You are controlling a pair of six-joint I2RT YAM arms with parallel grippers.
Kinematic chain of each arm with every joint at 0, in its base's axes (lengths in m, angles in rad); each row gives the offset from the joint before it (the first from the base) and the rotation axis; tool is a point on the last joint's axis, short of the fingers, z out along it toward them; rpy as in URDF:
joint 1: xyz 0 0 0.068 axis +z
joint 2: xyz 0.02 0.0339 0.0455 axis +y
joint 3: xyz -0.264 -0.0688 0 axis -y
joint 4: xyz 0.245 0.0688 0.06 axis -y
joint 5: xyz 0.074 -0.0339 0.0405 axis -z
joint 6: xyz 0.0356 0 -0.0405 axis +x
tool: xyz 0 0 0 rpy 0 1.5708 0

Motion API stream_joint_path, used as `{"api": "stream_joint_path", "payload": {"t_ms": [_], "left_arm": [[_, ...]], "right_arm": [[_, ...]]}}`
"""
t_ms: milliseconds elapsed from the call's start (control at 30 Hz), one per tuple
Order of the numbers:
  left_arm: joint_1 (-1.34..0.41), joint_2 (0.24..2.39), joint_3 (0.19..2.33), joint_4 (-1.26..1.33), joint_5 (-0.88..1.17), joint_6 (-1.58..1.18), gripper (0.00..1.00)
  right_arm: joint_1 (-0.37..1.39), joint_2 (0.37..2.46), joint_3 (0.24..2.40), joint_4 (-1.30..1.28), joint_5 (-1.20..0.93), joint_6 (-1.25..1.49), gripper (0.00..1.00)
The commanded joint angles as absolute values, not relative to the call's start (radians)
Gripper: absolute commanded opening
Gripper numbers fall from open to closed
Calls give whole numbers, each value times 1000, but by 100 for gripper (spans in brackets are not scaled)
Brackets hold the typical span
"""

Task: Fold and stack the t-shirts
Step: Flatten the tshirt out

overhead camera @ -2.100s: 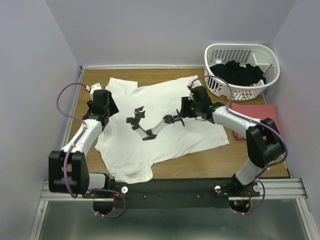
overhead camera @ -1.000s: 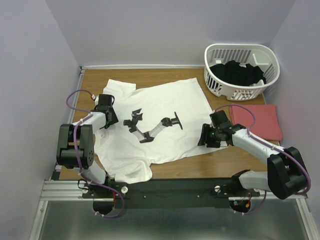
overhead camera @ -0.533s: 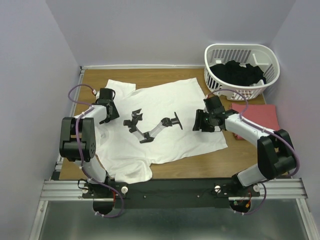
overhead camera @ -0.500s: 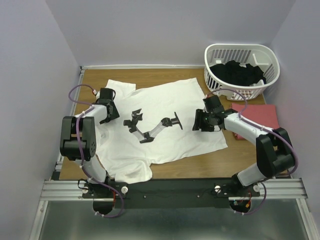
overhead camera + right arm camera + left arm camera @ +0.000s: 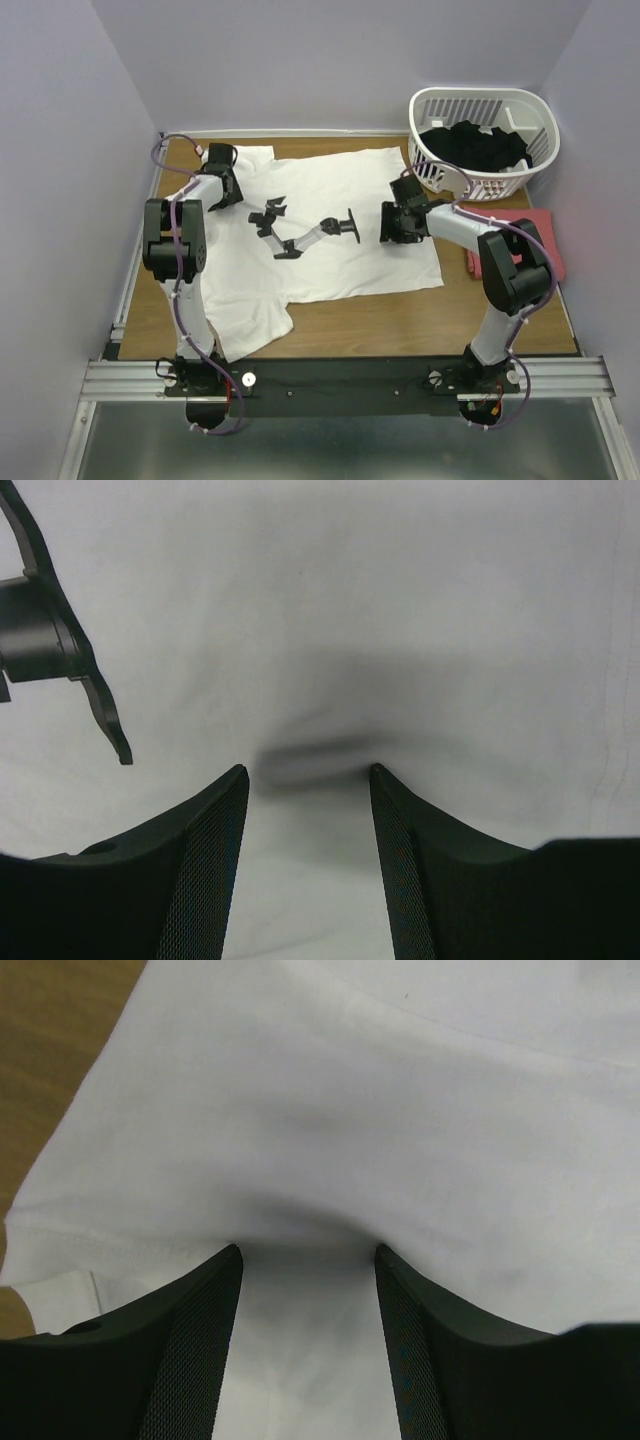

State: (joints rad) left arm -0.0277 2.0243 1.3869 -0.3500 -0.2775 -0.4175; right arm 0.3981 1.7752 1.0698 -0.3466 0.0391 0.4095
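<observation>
The large white t-shirt (image 5: 330, 270) lies spread on the wooden table (image 5: 400, 325). My left gripper (image 5: 226, 196) is open, its tips pressing down on the cloth by the far left sleeve; the left wrist view shows white fabric (image 5: 400, 1110) between the parted fingers (image 5: 200, 1360). My right gripper (image 5: 388, 228) is also open and presses on the shirt's right half, denting the cloth (image 5: 400, 600) at its tips. The salmon-red t-shirt (image 5: 545, 262) lies folded at the right edge, partly hidden by my right arm.
A black and white robot arm is printed on the middle of the white shirt, with its end just left of my right gripper (image 5: 308, 768). A white slatted basket (image 5: 430, 172) holding dark clothes stands at the far right. Bare wood (image 5: 50, 1040) shows left of the sleeve.
Both grippers have moved toward the far edge, the left one by more. The white shirt slid with them; its near hem now lies farther from the arm bases.
</observation>
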Motion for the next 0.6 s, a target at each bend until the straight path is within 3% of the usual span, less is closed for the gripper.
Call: {"api": "stream_joint_path", "payload": {"t_ms": [0,333,433,567], "left_arm": [[-26,2173,1494,-454,-310,-384,64],[-18,2367,1886,-549,-382,-354,62],[-17,2362,1905,-516,-382,-351,63],[-17,2190,1781,-419,-371,-373,70]], "right_arm": [[396,1887,1135,-322,144,374,59],[394,2017,1315,-324,161,356,59],[396,1985,1336,-325,135,336,59],[394,1908,1319,-334,91,302,60]]}}
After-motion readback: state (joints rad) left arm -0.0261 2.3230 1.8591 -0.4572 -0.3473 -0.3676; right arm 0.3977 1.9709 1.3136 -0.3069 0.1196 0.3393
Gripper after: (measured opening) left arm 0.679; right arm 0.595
